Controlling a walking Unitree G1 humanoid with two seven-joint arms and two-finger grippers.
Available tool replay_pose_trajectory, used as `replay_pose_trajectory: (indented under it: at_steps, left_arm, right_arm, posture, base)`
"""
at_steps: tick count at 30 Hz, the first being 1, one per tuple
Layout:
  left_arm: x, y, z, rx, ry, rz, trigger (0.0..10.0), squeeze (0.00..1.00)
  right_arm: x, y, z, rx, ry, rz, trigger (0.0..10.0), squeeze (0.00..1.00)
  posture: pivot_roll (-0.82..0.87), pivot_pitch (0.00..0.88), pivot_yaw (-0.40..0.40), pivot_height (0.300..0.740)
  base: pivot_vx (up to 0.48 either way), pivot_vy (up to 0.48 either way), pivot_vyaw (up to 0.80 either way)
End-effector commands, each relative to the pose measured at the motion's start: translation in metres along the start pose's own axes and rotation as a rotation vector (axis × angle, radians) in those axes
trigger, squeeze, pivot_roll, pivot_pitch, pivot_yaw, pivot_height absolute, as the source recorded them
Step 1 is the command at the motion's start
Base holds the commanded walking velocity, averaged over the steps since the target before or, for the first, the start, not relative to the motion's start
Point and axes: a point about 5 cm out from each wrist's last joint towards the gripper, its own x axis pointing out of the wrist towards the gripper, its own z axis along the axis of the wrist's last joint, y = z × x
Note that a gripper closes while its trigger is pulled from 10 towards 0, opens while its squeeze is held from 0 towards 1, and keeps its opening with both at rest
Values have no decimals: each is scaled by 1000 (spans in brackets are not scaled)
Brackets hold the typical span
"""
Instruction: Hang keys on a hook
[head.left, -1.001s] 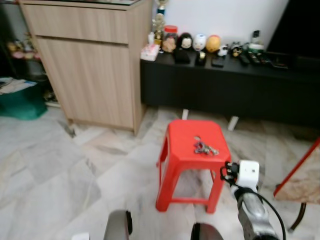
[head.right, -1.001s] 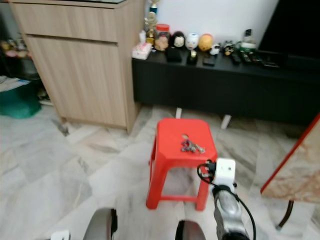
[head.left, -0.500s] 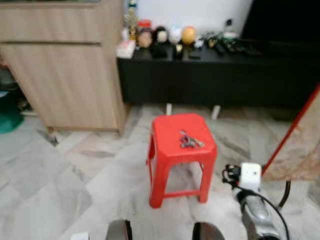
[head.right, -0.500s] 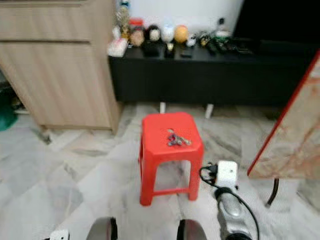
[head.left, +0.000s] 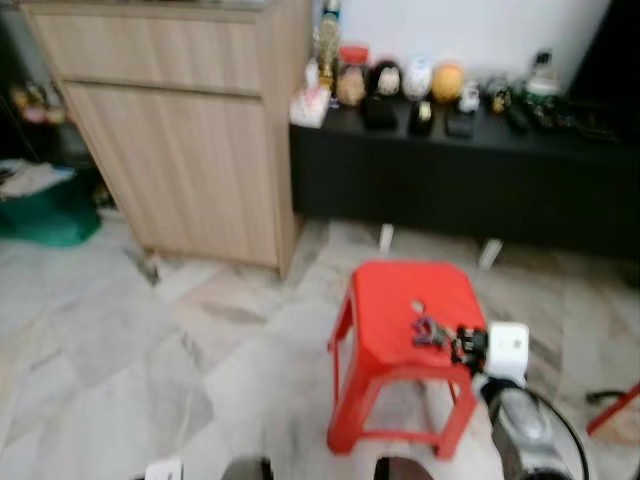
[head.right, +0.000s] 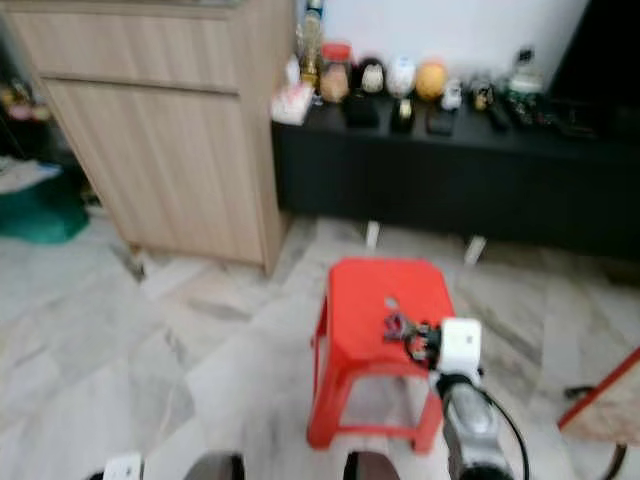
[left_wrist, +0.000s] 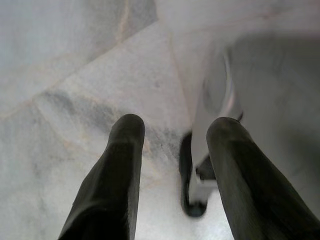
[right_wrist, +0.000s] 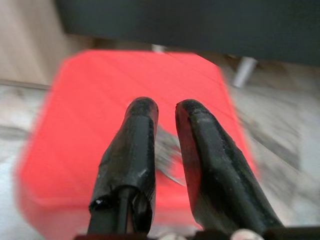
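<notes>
Down on the far left, a green bin (head.left: 45, 210) on the floor (head.left: 110, 350). Next to it, a tall wood cabinet (head.left: 180, 130). Then a long black bench (head.left: 450, 175) by the wall, with little toys and jars (head.left: 400, 85) lined up along its back edge.

Near the middle, a red stool (head.left: 405, 345) on the floor. Keys (head.left: 428, 331) lying flat near the middle of the stool top, a bit blurry.

Left gripper (left_wrist: 175, 135) hanging low over the floor, fingers (left_wrist: 120, 170) spread wide apart, nothing between them. A bit of the robot's own leg just past them.

Right gripper (right_wrist: 165, 117) up over the stool top, pointing at the keys. Fingers (right_wrist: 135, 140) close together, only a thin gap, nothing pinched. Keys showing just past the tips, not touching as far as can be told. From the head view, right arm (head.left: 520, 430) reaching up from the bottom right, with its white wrist block (head.left: 505, 350) beside the stool's right edge.
</notes>
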Motion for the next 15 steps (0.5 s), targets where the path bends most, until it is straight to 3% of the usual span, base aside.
replay_pose_trajectory:
  at_steps: [1,3,9,15]
  left_arm:
    - [-2,-1,-8,-3,27,-2,10000,0]
    - [-2,0,-8,-3,26,3,10000,0]
    - [-2,0,-7,-5,30,9,10000,0]
    - [-1,0,-6,25,27,9,10000,0]
  right_arm:
    - [1,7,0,7,-1,13,10000,0]
    - [0,5,-4,30,16,-12,10000,0]
    - [-2,-1,-8,63,43,-57,10000,0]
    - [-1,-2,-3,48,10,-43,10000,0]
  posture:
    - [85,0,-74,590]
    - [84,0,-74,590]
    - [89,0,-77,590]
    - [86,0,-80,590]
  base:
    - [349,0,0]
    - [313,0,0]
    - [0,0,0]
    - [0,-46,-590]
